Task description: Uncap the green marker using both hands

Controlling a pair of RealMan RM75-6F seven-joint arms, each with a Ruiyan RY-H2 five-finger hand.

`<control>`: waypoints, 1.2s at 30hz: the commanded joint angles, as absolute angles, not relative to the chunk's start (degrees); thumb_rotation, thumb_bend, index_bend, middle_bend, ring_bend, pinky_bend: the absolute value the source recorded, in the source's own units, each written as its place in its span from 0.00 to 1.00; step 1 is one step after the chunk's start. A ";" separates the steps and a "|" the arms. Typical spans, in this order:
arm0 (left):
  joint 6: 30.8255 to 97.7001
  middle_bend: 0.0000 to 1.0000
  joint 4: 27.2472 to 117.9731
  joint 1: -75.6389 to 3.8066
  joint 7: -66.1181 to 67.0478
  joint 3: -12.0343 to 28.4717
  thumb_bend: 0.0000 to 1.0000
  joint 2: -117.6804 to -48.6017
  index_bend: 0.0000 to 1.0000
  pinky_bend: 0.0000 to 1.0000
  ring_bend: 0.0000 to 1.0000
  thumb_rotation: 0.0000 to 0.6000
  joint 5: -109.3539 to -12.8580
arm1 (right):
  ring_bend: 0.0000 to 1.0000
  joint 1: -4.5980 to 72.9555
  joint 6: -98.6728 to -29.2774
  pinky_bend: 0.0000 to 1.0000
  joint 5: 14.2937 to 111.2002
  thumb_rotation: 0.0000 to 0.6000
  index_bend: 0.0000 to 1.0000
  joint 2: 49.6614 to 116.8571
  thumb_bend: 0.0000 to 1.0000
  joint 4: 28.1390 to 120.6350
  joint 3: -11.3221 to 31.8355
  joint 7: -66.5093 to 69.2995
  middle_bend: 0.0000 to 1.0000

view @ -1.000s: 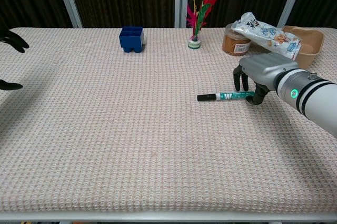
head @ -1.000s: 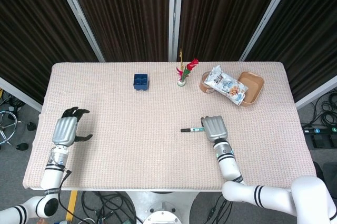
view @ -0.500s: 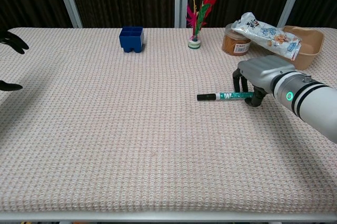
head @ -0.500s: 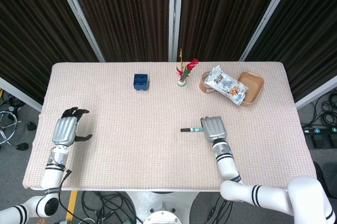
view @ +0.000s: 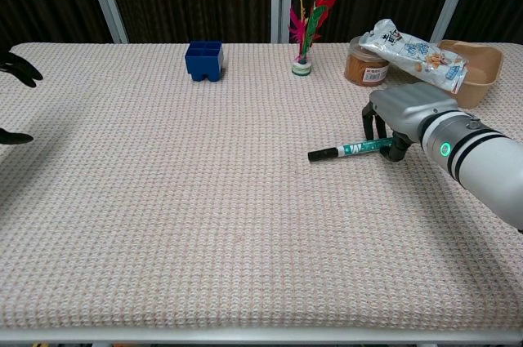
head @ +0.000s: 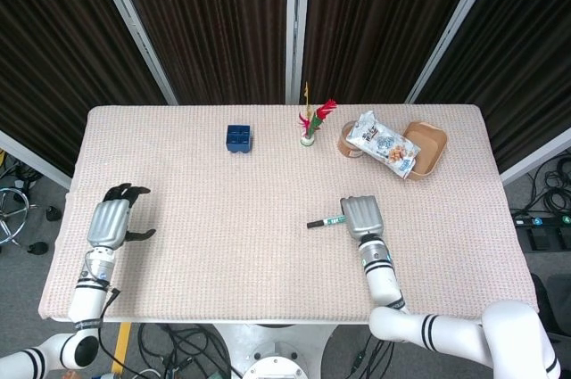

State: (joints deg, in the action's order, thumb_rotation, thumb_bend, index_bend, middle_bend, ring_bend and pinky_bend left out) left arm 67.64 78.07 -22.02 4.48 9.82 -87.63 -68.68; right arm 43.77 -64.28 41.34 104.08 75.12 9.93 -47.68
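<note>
The green marker [head: 325, 220] [view: 350, 149] lies right of the table's middle, black cap end pointing left, its body tilted slightly. My right hand [head: 361, 215] [view: 404, 110] covers the marker's right end from above, fingers curled down around it and gripping it. The cap end sticks out free to the left. My left hand [head: 111, 221] hovers near the table's left edge, far from the marker, fingers spread and holding nothing. In the chest view only the dark fingertips [view: 18, 68] of the left hand show at the left border.
A blue box [head: 238, 138] stands at the back centre-left. A small vase with feathers [head: 309, 134], a brown jar [head: 348, 141], a snack bag [head: 382, 144] and a tan tray [head: 431, 149] line the back right.
The right hand's fingers have closed around the marker's end, and the marker has tilted, its right end rising a little. The left hand has barely moved.
</note>
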 commanded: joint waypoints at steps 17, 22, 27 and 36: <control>65.63 0.26 77.76 -29.54 10.15 17.29 0.05 -90.82 0.27 0.21 0.14 1.00 -64.91 | 0.92 44.39 -76.16 0.99 47.59 1.00 0.65 110.84 0.33 72.74 16.19 -47.85 0.59; 66.16 0.33 78.27 -32.41 15.69 18.58 0.08 -93.52 0.31 0.30 0.22 1.00 -63.04 | 0.92 46.03 -77.31 0.99 48.26 1.00 0.66 114.28 0.33 70.27 18.80 -48.41 0.59; 65.18 0.36 79.94 -34.36 21.62 18.79 0.08 -95.71 0.33 0.33 0.25 1.00 -58.66 | 0.92 47.55 -77.45 0.99 48.44 1.00 0.66 117.06 0.33 68.16 20.71 -49.34 0.59; 65.79 0.37 81.08 -37.91 28.97 19.98 0.08 -100.54 0.34 0.38 0.30 1.00 -52.16 | 0.92 50.14 -76.63 0.99 48.32 1.00 0.67 121.03 0.33 63.96 23.16 -51.47 0.60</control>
State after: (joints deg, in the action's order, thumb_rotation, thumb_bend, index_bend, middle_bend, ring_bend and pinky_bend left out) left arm 65.61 80.99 -37.15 28.19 19.53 -99.70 -52.99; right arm 49.61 -77.16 48.46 120.35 64.85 22.75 -51.12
